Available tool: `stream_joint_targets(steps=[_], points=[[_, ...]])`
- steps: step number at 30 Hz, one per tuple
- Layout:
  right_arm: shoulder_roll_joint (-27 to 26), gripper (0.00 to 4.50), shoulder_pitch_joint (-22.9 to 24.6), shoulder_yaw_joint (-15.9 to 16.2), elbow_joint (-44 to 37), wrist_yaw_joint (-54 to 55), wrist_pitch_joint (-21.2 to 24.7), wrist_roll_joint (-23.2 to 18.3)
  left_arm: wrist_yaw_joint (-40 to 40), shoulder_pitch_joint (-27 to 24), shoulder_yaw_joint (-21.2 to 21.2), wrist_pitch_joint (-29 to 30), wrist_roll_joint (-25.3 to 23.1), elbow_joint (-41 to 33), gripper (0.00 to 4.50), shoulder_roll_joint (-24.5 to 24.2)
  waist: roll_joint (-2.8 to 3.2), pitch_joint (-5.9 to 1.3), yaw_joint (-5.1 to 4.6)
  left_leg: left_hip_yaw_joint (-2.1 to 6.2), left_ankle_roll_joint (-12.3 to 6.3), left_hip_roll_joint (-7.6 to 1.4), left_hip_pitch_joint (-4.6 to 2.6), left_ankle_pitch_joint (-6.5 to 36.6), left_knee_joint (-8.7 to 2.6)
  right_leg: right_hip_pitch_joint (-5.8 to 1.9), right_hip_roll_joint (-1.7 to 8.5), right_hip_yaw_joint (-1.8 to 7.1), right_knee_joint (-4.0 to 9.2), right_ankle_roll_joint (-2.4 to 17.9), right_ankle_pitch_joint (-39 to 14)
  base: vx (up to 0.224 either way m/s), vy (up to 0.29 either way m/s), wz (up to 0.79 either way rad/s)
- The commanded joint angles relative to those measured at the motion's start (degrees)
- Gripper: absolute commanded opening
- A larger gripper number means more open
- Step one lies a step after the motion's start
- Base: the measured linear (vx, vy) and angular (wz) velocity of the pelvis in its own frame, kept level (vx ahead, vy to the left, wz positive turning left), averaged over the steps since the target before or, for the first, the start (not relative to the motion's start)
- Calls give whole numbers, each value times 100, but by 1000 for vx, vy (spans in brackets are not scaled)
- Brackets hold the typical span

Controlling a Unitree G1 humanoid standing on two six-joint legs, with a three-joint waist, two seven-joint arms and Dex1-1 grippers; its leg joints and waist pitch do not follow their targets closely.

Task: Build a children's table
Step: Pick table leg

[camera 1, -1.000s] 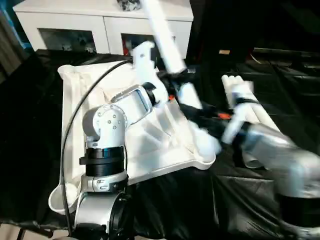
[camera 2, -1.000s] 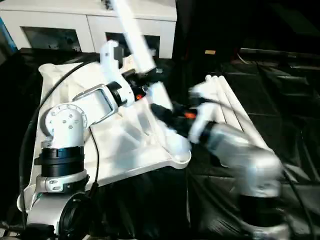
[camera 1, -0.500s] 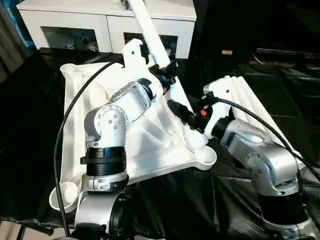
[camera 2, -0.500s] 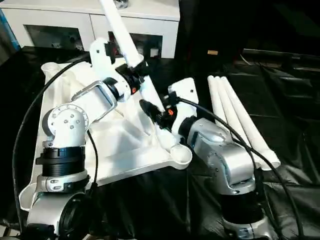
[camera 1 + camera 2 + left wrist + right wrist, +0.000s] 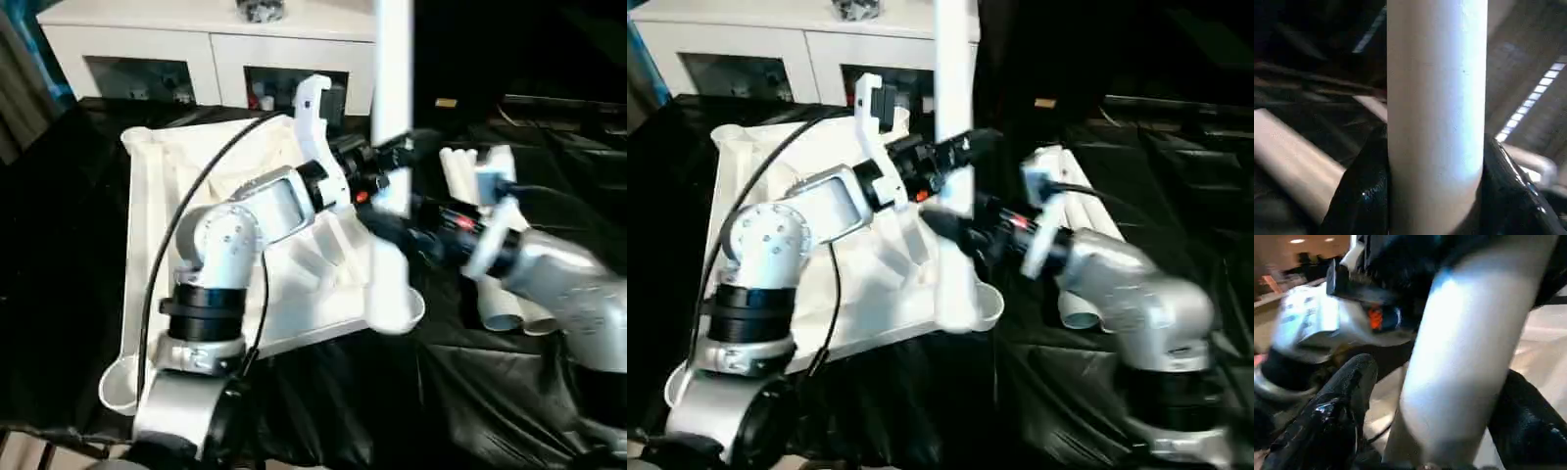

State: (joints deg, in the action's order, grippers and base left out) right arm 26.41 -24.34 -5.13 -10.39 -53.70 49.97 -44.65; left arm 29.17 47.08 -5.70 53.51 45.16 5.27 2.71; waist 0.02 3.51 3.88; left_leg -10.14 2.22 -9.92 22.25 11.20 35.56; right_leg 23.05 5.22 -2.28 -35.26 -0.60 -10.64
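Observation:
The white tabletop (image 5: pixel 157 196) lies underside up on the black-covered table. One white leg (image 5: pixel 392 78) stands nearly upright over the near right corner socket (image 5: pixel 409 311), its lower end at the socket. My left gripper (image 5: pixel 390 159) is shut on this leg at mid-height; in the left wrist view both black fingers (image 5: pixel 1361 196) press against its sides. Just below it, my right gripper (image 5: pixel 388 221) stands open around the same leg, and one finger (image 5: pixel 1337 416) is clearly off the leg (image 5: pixel 1464 357).
Loose white legs (image 5: pixel 495 294) lie side by side on the black cloth right of the tabletop, under my right forearm. A white cabinet (image 5: pixel 196 49) with glass doors stands behind the table.
The leg has swung from leaning back-left to nearly upright over the near right corner. My left gripper moved right with it. My right gripper's fingers have spread apart around the leg.

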Motion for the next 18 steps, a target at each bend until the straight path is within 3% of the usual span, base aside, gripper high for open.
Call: stream_joint_targets(steps=[1, 5, 8, 11, 12, 18], points=[[231, 343, -26, 139, 49, -457, 131, -127, 316, 212, -82, 11, 172, 57, 182, 33, -54, -405, 34, 62, -240, -243, -103, 649, -418, -336, 258, 171, 399, 1500, -737, 0, 0, 0], [364, 318, -46, 210, 99, -670, 208, -165, 513, 253, -43, -53, 197, 163, 182, -10, -75, -409, 42, 65, -237, -242, -106, 639, -421, -334, 262, 169, 405, 1448, -842, 0, 0, 0], [609, 298, -33, 432, 150, -1142, 291, -216, 881, 260, -58, -62, 459, 193, 182, -61, -79, -422, 83, 63, -301, -242, -99, 500, -407, -342, 273, 174, 382, 1475, -726, 0, 0, 0], [620, 267, -69, 444, 202, -1176, 292, -220, 1035, 246, -12, -4, 498, 150, 182, -113, -78, -431, 108, 56, -368, -248, -111, 400, -398, -326, 270, 172, 360, 1549, -554, 0, 0, 0], [611, 262, -83, 448, 217, -1175, 283, -220, 1055, 238, -10, 31, 517, 151, 182, -121, -110, -433, 105, 50, -385, -249, -110, 389, -393, -329, 267, 173, 358, 1556, -533, 0, 0, 0], [575, 219, -41, 436, 170, -1165, 259, -255, 1157, 282, -15, 24, 499, 265, 182, -108, -96, -429, 132, 53, -358, -255, -113, 405, -401, -326, 276, 170, 363, 1535, -666, 0, 0, 0]])
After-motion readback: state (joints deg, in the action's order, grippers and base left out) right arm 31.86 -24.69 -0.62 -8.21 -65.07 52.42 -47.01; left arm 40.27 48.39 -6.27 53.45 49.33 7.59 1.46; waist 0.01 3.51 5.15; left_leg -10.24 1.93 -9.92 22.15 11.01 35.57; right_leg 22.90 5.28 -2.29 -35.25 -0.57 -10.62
